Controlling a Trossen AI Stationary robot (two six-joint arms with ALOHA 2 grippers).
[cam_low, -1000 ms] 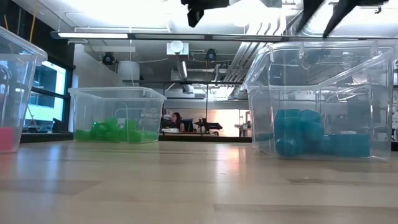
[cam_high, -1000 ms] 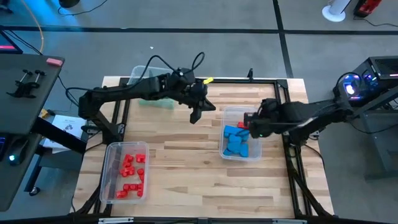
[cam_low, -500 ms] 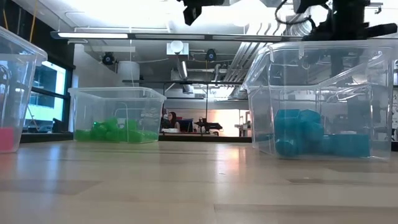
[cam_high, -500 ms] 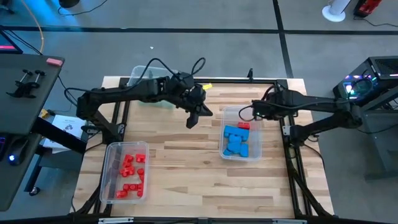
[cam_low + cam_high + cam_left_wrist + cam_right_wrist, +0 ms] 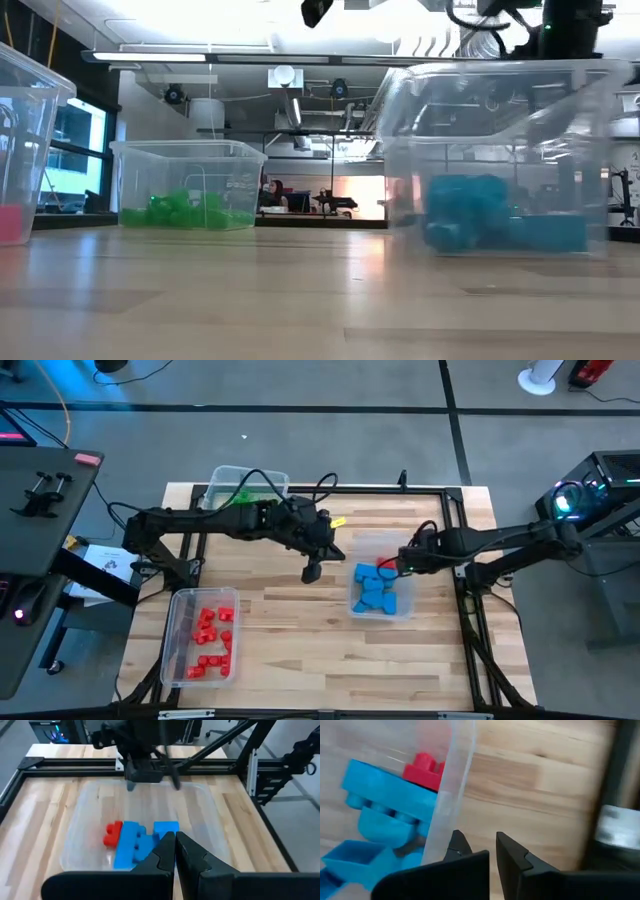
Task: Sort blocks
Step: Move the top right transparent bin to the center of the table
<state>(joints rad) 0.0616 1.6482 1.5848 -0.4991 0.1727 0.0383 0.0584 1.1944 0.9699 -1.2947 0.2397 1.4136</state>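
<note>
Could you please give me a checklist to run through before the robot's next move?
1. Clear plastic bin of blue studded blocks holds a red studded block: not ok.
2. Right gripper shut at that bin's wall; whether it pinches the wall: cannot tell.
3. Left gripper shut, empty, above the wooden table: ok.
4. Clear bin of red blocks, one colour: ok.
5. Clear bin of green blocks, only green showing: ok.

No readable text, labels, brand marks or numbers anywhere I can see. Checked the bins, the blocks, my arms and the counter frame: nothing legible. A paper sheet [image 5: 103, 560] beside the counter carries some print, but it's too small to make out.
</note>
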